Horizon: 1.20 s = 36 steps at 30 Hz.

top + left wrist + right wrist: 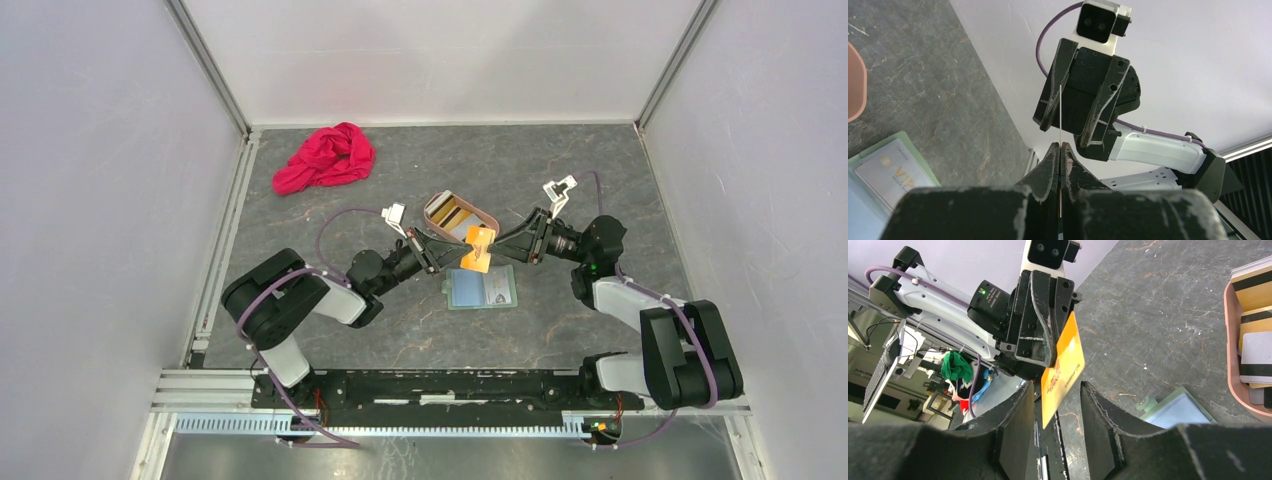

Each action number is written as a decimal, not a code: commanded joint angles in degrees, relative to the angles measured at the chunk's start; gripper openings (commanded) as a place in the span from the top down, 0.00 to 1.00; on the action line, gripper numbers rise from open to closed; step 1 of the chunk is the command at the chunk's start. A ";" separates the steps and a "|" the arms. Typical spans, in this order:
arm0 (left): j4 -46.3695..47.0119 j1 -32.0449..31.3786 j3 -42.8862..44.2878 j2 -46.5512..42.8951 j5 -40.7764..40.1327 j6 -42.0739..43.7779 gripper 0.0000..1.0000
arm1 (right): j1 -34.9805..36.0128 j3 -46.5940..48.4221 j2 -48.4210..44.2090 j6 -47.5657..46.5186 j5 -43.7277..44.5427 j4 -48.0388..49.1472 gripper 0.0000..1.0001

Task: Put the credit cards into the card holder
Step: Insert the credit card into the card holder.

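Note:
An orange credit card (478, 250) hangs in the air over the card holder (482, 288). My left gripper (456, 262) is shut on its left edge. In the left wrist view the card (1061, 115) is edge-on, pinched between the tips (1061, 146). My right gripper (497, 243) comes in from the right. In the right wrist view its jaws stand open around the card's free end (1063, 367), with a gap on each side. The sage-green card holder (878, 170) lies open on the table, with a pale VIP card (890, 175) in its blue inside. More credit cards (1255, 290) lie in the tray.
The pinkish-tan oval tray (432, 205) stands just behind the two grippers. A red cloth (325, 157) lies at the back left. White walls close off the table on the left, back and right.

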 commanded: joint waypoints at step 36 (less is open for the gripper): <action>-47.27 1.28 -1.20 -28.42 -11.78 26.82 0.00 | -3.48 -1.50 0.88 -31.57 7.95 -33.27 1.00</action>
